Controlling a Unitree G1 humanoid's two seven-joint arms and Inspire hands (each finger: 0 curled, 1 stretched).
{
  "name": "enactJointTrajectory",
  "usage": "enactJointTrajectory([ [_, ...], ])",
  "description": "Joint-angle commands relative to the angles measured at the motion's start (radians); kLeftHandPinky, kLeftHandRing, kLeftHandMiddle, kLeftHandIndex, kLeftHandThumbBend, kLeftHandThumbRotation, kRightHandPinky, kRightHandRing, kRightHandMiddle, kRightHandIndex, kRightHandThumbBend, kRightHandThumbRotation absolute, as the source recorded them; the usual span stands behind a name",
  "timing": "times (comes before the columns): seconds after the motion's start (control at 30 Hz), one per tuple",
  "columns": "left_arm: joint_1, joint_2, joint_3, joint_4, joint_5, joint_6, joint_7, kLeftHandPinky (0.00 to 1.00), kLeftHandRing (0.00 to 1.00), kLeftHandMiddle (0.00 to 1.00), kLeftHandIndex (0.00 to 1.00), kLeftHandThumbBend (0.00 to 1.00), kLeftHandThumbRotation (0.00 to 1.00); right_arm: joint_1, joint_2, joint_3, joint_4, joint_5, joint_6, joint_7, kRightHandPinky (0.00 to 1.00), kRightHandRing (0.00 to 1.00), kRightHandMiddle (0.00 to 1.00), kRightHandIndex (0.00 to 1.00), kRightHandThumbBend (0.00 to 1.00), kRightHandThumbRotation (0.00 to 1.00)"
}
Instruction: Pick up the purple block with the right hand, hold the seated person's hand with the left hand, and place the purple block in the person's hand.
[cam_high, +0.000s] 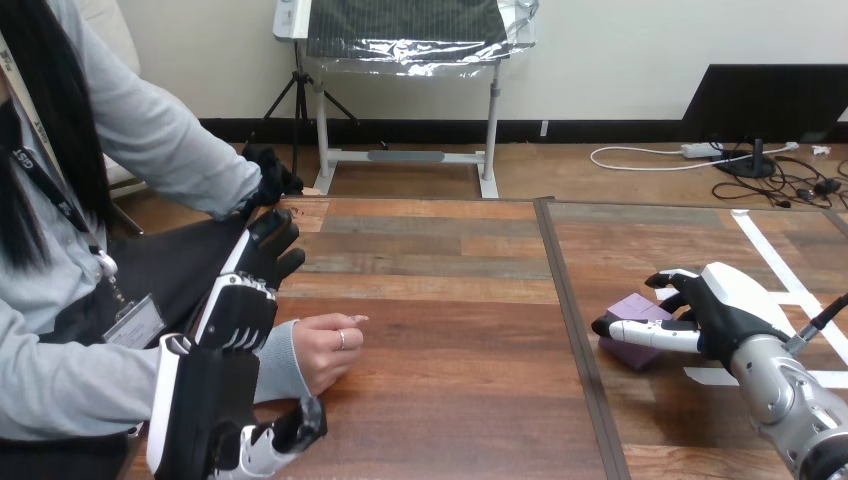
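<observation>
The purple block (632, 307) lies on the table at the right. My right hand (725, 305) is curled round it, with the thumb laid across its near side and the fingers bent over its far side. The person's hand (325, 350) rests loosely curled on the table at the left, palm down. My left hand (215, 400) stands over the person's wrist with its fingers (268, 250) stretched straight toward the far side. Its thumb (290, 432) sits just on the near side of the person's hand. The wrist itself shows just beside my left hand.
A dark seam (575, 330) runs front to back between the two tabletop halves. White tape strips (790, 280) cross the right half near my right hand. The person's torso and other arm fill the left edge.
</observation>
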Motion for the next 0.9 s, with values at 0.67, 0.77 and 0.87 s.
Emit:
enactJointTrajectory([
  [0.67, 0.015, 0.000, -0.001, -0.119, 0.010, 0.008, 0.009, 0.90, 0.93, 0.93, 0.91, 1.00, 0.67, 0.001, 0.049, 0.035, 0.005, -0.026, 0.040, -0.087, 0.39, 0.30, 0.36, 0.81, 1.00, 0.57],
  [0.77, 0.018, -0.002, 0.002, -0.122, 0.017, 0.006, 0.013, 0.90, 0.93, 0.93, 0.91, 1.00, 0.67, 0.000, 0.053, 0.047, 0.006, -0.040, 0.058, -0.117, 0.43, 0.40, 0.46, 0.75, 0.96, 0.49],
  [0.87, 0.023, -0.006, 0.007, -0.128, 0.026, 0.007, 0.020, 0.90, 0.93, 0.93, 0.91, 1.00, 0.68, -0.002, 0.057, 0.057, 0.007, -0.053, 0.082, -0.144, 0.44, 0.45, 0.51, 0.69, 0.92, 0.42],
])
